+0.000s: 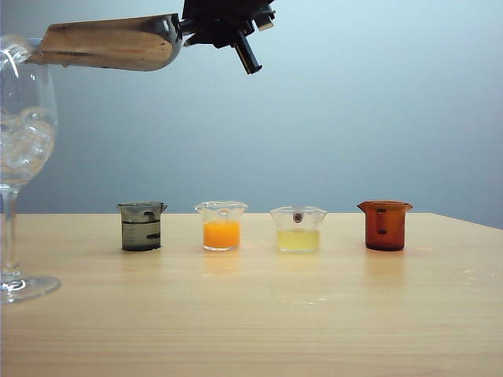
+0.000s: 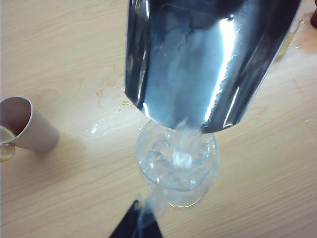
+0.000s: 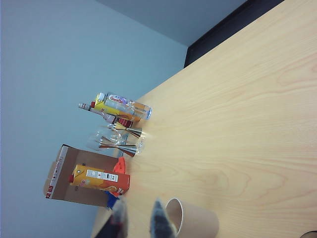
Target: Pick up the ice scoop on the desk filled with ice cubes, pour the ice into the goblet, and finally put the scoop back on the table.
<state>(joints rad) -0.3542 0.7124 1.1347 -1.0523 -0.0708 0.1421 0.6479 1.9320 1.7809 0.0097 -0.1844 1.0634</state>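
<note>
While the ice scoop hangs high over the goblet at the far left of the table, the pour is under way; the right gripper is closed tight on the scoop's handle, up at the top of the exterior view. In the left wrist view, ice cubes slide off the scoop's lip into the glass, and many already sit in the bowl. The left gripper shows only as dark tips beside the goblet's foot; it is fully shut on nothing. To pour well, I think the scoop's lip should stay right above the rim and tip slowly, so no ice falls on the wood; keep clear of the four small beakers.
</note>
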